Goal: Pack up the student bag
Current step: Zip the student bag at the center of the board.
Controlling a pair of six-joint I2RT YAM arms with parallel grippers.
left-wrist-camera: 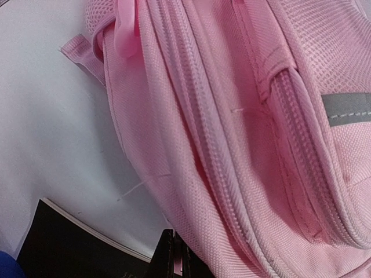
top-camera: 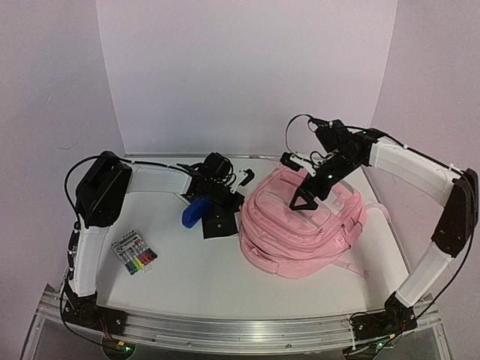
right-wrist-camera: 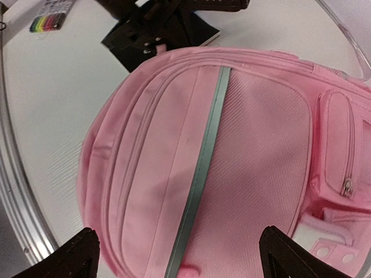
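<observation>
The student bag (top-camera: 300, 225) is a big pink backpack lying flat at the table's centre right. In the left wrist view its zip seams (left-wrist-camera: 232, 145) fill the picture. My left gripper (top-camera: 234, 202) sits at the bag's left edge. Its jaws (left-wrist-camera: 177, 255) are shut, and a thin pink sliver of the bag shows between them. My right gripper (top-camera: 307, 193) hovers over the bag's top. Its fingers (right-wrist-camera: 81, 255) stand wide apart above the front panel (right-wrist-camera: 243, 162) and its grey strip (right-wrist-camera: 203, 162), with nothing between them.
A black notebook (top-camera: 217, 225) and a blue object (top-camera: 193, 214) lie just left of the bag, under the left arm. A pack of coloured markers (top-camera: 133, 253) lies further left. A metal rail (top-camera: 240, 326) runs along the near table edge.
</observation>
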